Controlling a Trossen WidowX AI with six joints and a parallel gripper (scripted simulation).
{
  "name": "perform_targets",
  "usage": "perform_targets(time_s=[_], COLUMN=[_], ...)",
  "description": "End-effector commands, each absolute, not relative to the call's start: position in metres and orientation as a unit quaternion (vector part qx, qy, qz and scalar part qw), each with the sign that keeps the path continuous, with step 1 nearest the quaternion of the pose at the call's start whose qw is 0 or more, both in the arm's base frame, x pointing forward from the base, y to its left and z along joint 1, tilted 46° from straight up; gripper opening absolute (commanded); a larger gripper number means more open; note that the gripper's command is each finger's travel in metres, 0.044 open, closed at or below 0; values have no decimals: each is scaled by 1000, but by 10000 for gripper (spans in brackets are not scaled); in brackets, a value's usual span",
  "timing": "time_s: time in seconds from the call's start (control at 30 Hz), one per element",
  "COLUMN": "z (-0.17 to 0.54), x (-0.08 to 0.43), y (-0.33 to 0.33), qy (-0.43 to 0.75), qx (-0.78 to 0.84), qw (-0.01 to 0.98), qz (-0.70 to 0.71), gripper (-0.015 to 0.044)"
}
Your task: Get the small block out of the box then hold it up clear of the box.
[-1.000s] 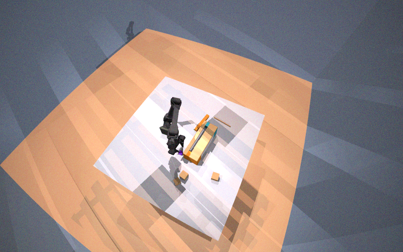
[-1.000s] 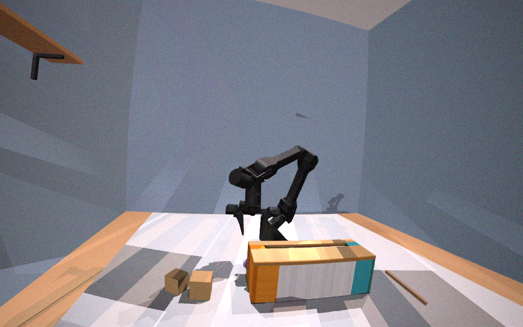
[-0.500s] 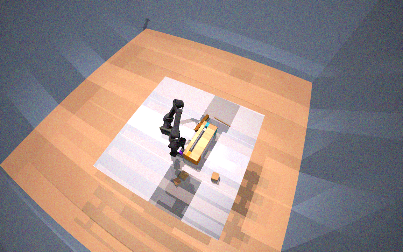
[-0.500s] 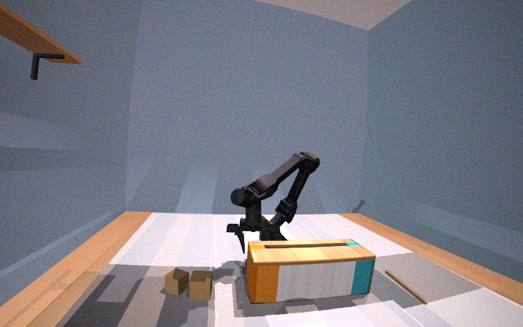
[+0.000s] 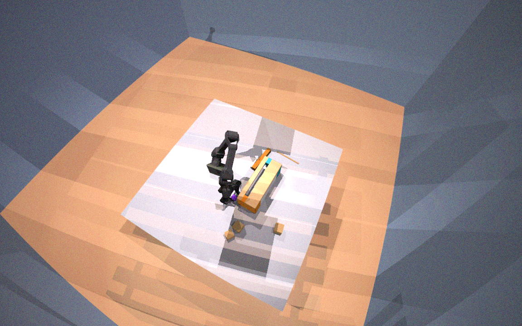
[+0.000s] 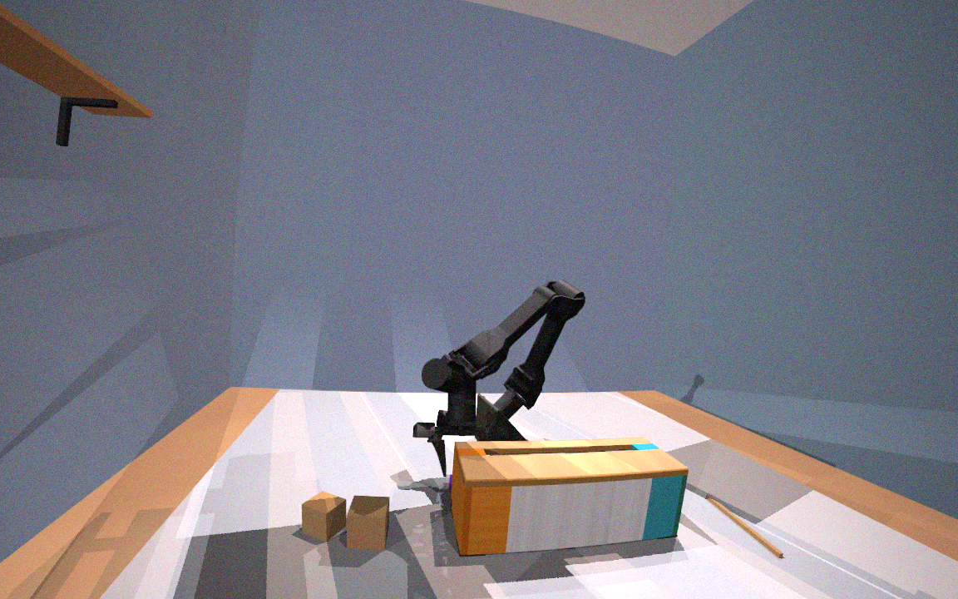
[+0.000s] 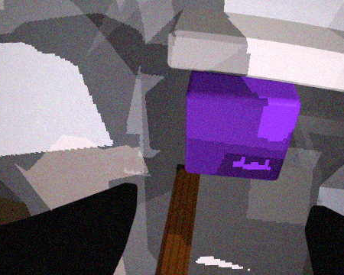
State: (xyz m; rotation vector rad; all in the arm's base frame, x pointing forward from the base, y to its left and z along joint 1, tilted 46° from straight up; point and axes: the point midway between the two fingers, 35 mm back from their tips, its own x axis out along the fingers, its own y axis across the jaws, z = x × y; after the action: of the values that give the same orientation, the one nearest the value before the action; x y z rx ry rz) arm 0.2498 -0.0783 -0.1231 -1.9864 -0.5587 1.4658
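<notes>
The small purple block (image 5: 234,197) (image 6: 450,481) (image 7: 241,122) is outside the box, low beside its orange end. In the wrist view it sits against a pale rail (image 7: 294,61), near the tip of a narrow orange-brown strip. The box (image 5: 268,178) (image 6: 579,513) stands upright, with a slotted top, an orange end and a teal end. My gripper (image 5: 231,194) (image 7: 223,209) is open and low over the block's side of the box. Nothing is between its fingers; the block shows beyond the fingertips in the wrist view. The box partly hides the gripper and block in the exterior view.
Three tan blocks (image 5: 237,226) (image 5: 229,234) (image 5: 278,228) stand off the box's orange end. An orange bar (image 5: 261,159) lies along the box's arm side. A thin wooden stick (image 5: 287,157) (image 6: 743,526) lies beyond the teal end.
</notes>
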Motion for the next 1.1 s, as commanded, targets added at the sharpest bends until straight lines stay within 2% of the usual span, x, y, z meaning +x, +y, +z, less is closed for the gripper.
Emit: perform_targets(time_s=[0.0, 0.6, 0.87, 0.97, 1.03, 1.07], z=[-130, -148, -148, -148, -146, -143], x=[246, 240, 240, 240, 241, 242], y=[-70, -54, -54, -54, -57, -60], qy=[-212, -212, -212, -212, -212, -212], qx=[-744, -744, -744, -744, -744, -744], qw=[307, 308, 308, 308, 307, 307], qz=[555, 554, 554, 554, 554, 554], gripper=[285, 285, 75, 55, 3, 0])
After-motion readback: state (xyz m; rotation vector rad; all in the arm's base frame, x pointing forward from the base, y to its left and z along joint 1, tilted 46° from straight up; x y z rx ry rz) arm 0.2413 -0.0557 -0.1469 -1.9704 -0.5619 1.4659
